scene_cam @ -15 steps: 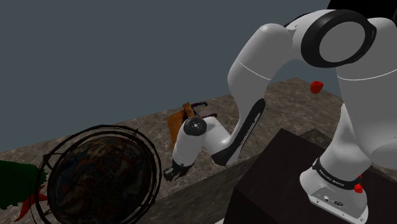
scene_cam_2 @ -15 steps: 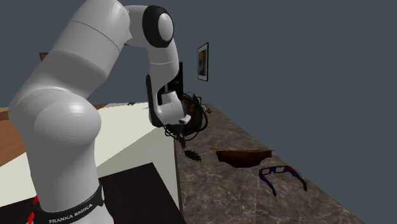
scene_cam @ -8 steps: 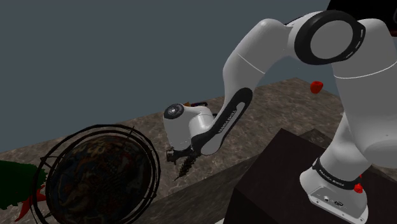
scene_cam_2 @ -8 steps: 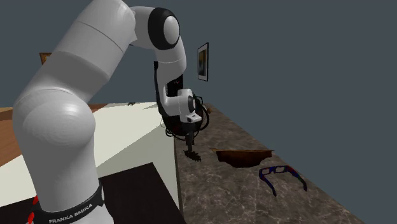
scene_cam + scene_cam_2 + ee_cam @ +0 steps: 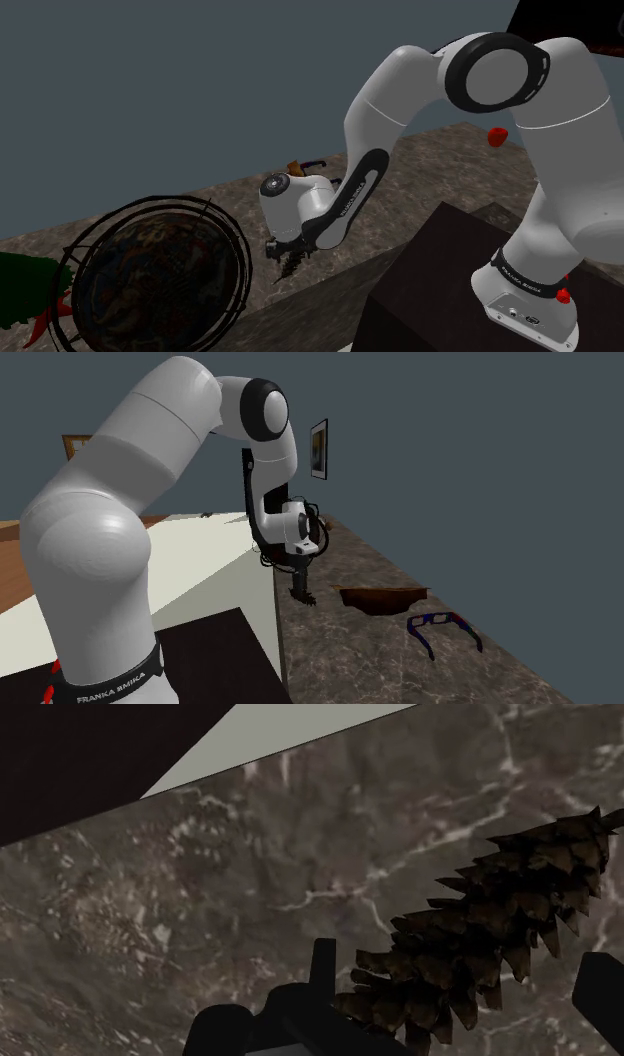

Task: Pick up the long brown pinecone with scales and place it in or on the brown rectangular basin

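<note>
The long brown scaly pinecone (image 5: 301, 592) lies on the marble counter, with my gripper open just above it. In the shoulder view the pinecone (image 5: 292, 264) lies below the gripper (image 5: 283, 250). The wrist view has the pinecone (image 5: 480, 944) slanting across the counter between my black fingers (image 5: 322, 966). The brown rectangular basin (image 5: 380, 595) sits on the counter a short way toward the second exterior view's right of the pinecone. In the shoulder view just a brown corner of the basin (image 5: 294, 167) peeks out behind the arm.
A large dark wire ball (image 5: 150, 275) stands at the shoulder view's lower left, with a green and red item (image 5: 25, 300) beside it. Blue-framed glasses (image 5: 440, 627) lie past the basin. The dark stand (image 5: 450, 290) is close by; a pale surface (image 5: 200, 572) borders the counter.
The gripper has come down over the pinecone on the counter, and the wrist has turned so the gripper points down. In the last half second it barely shifted.
</note>
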You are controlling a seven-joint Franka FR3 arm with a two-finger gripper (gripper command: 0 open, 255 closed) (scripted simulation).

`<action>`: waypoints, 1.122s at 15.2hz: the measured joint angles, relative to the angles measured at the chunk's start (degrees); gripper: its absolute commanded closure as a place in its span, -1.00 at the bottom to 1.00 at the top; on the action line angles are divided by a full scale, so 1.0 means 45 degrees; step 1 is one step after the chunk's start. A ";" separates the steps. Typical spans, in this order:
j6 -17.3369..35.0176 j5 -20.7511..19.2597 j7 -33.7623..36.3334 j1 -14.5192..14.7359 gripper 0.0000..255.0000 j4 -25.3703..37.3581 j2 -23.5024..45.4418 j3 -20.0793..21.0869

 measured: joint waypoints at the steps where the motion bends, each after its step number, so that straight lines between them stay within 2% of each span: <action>1: 0.0016 -0.0012 0.0013 0.0012 -1.00 0.0021 0.0037 -0.0012; 5: 0.0037 -0.0026 0.0022 0.0019 -1.00 0.0036 0.0069 -0.0026; 6: 0.0037 -0.0026 0.0022 0.0019 1.00 0.0036 0.0069 -0.0026; 17: -0.0006 0.0004 0.0005 0.0003 1.00 -0.0002 -0.0012 0.0005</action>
